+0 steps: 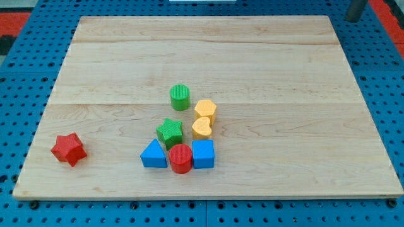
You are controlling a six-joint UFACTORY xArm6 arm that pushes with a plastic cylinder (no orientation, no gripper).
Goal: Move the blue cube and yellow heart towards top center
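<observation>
Pale wood desk (208, 57) on blue pegboard. Rod's at the desk's top right corner, my tip (355, 19) well apart from all blocks; no jaws on this rig. Blue cube (203, 154) sits near bottom edge, centre, touching red cylinder (180, 158). Yellow heart (202, 128) just above it, w/ yellow hexagon (205, 110) touching. Red star (68, 149) near bottom left corner.

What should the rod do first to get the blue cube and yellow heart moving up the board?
Probably bring my tip, now off the board's top right corner and far from every block, down to just below the blue cube. The cube sits near the bottom edge, with the yellow heart right above it, so pushing upward from there might carry both toward top center.
</observation>
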